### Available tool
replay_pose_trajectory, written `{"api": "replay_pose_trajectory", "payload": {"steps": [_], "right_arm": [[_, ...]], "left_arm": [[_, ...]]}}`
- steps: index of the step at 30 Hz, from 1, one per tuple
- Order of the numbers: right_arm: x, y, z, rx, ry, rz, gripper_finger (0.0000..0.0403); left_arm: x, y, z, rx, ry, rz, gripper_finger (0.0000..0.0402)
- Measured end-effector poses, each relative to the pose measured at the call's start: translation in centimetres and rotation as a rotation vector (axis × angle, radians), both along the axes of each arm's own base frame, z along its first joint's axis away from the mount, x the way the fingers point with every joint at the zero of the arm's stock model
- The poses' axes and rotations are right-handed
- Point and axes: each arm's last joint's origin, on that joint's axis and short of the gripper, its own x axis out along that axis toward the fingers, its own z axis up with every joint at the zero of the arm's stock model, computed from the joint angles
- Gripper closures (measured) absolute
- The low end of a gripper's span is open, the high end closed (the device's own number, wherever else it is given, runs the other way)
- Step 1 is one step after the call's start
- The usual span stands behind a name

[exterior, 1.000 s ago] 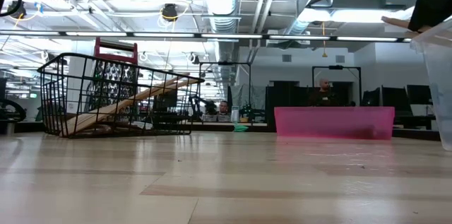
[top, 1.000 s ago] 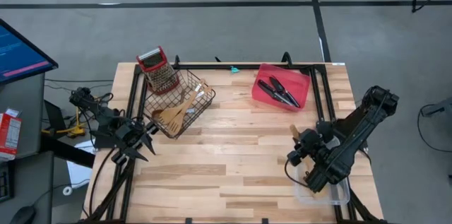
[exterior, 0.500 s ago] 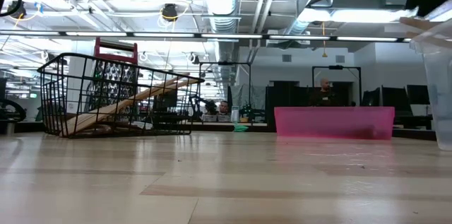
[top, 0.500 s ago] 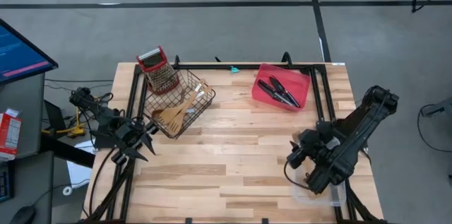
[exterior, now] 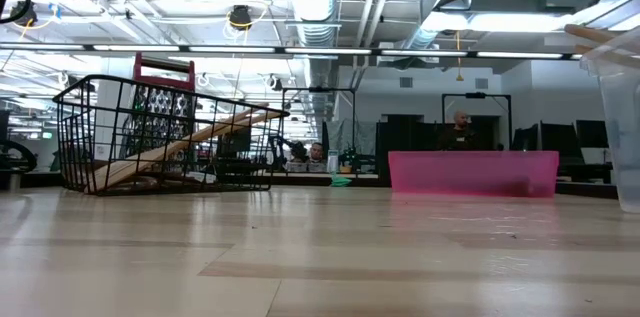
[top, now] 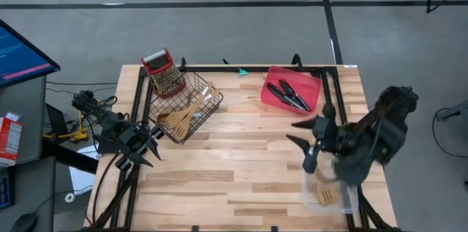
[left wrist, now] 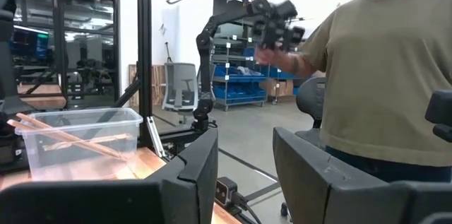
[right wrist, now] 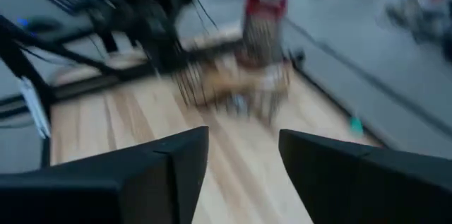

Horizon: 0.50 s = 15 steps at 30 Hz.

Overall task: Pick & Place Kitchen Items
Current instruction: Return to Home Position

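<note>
Pale wooden spatulas (top: 181,117) lie in the tilted black wire basket (top: 191,106) at the table's far left; one slants against its wall (exterior: 190,142). Black-handled knives (top: 289,95) lie in the red tray (top: 276,78). A wooden utensil (top: 326,194) lies in the clear bin (top: 352,201) at the near right, its handle (exterior: 600,35) over the rim. My right gripper (top: 298,134) hangs open and raised above the table, just left of the bin, with nothing between its fingers (right wrist: 176,160). My left gripper (left wrist: 244,174) waits part open over the table's left side.
A red-topped grater (top: 165,72) stands against the basket's far side. A black frame (top: 241,68) runs around the table. Bare wood (top: 234,166) lies between basket and bin. In the left wrist view a person in an olive shirt (left wrist: 381,68) stands beyond the table.
My right gripper has risen from low over the clear bin and swung toward the table's left, tipping up nearer to level. The wooden utensil stayed behind in the bin, its handle settling onto the rim.
</note>
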Motion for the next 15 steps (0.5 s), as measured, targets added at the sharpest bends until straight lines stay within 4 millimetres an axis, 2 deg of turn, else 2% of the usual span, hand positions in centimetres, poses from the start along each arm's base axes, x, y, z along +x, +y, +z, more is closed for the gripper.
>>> {"api": "replay_pose_trajectory", "payload": {"steps": [5,11,15], "right_arm": [[1.5,-2.4,5.8,-0.131,-0.058,0.157,0.0263],[1.1,-7.7,10.3,-0.215,-0.165,0.351,0.0382],[-0.5,-11.2,12.0,-0.222,-0.265,0.457,0.0388]], "left_arm": [[0.0,0.0,0.0,0.000,0.000,0.000,0.0284],[0.0,0.0,0.0,0.000,0.000,0.000,0.0284],[0.0,0.0,0.0,0.000,0.000,0.000,0.0284]]}}
